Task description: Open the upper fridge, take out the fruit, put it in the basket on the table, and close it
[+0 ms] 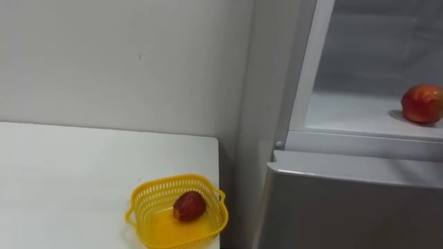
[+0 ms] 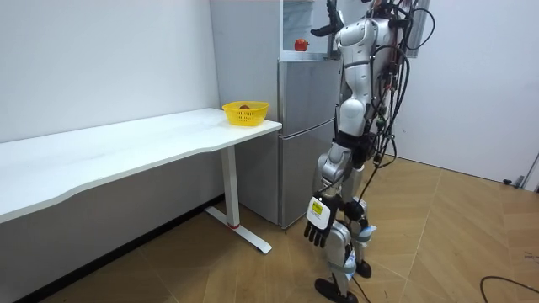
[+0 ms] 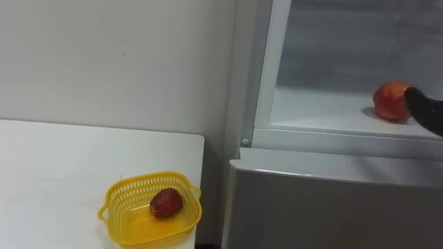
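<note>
A red apple lies on the white shelf of the open upper fridge compartment, near its middle. The dark tip of my right hand reaches in from the right and sits just beside the apple, not around it. In the room view I stand facing the fridge with that right hand raised to the upper compartment, fingers spread. My left hand hangs by my leg with relaxed fingers and holds nothing.
A yellow basket holding a dark red fruit stands at the near right corner of the white table, just left of the fridge. The lower fridge door is closed. A plain wall runs behind the table.
</note>
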